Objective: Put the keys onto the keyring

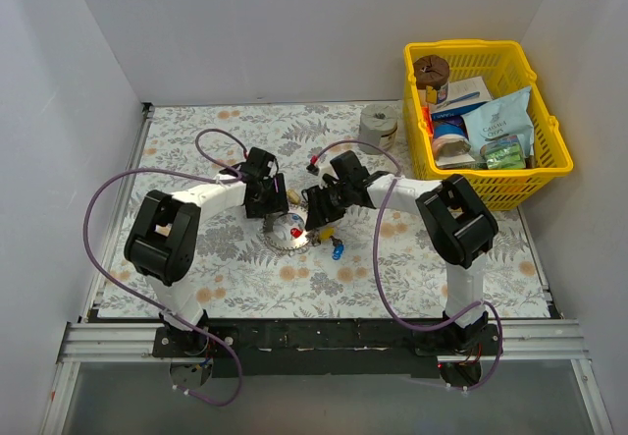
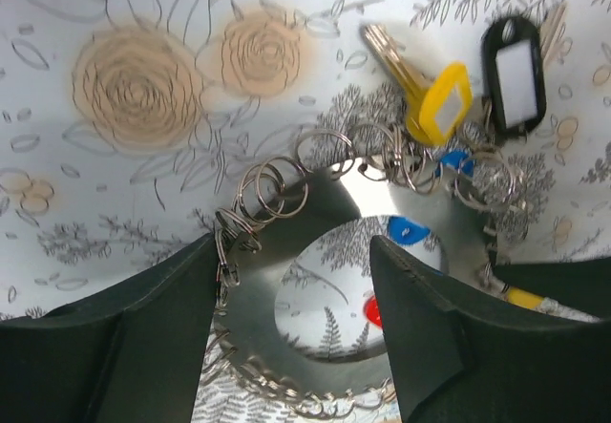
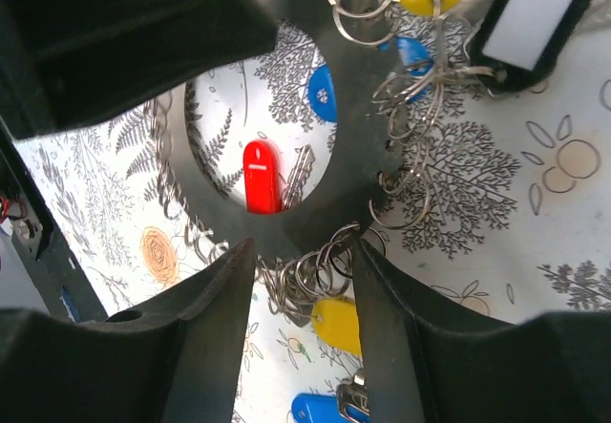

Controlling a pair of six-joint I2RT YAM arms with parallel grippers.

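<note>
The keyring [image 1: 285, 240] is a flat grey metal ring with many small split rings along its rim, lying mid-table. A red key [image 1: 296, 232] shows through its hole, also in the right wrist view [image 3: 260, 175]. A yellow-tagged key [image 2: 434, 98], a black tag [image 2: 514, 72] and blue keys [image 2: 409, 229] lie at its rim. My left gripper [image 2: 296, 280] is open and straddles the ring's band [image 2: 253, 299], one finger outside it and one over the hole. My right gripper [image 3: 304, 251] is part open around the bunch of split rings [image 3: 315, 270] at the ring's edge.
A yellow basket [image 1: 549, 165] of packets stands at the back right. A grey roll [image 1: 378, 126] stands just left of it. A blue key [image 1: 338, 251] and a yellow tag [image 3: 339, 323] lie on the floral cloth near my right gripper. Purple cables loop beside both arms.
</note>
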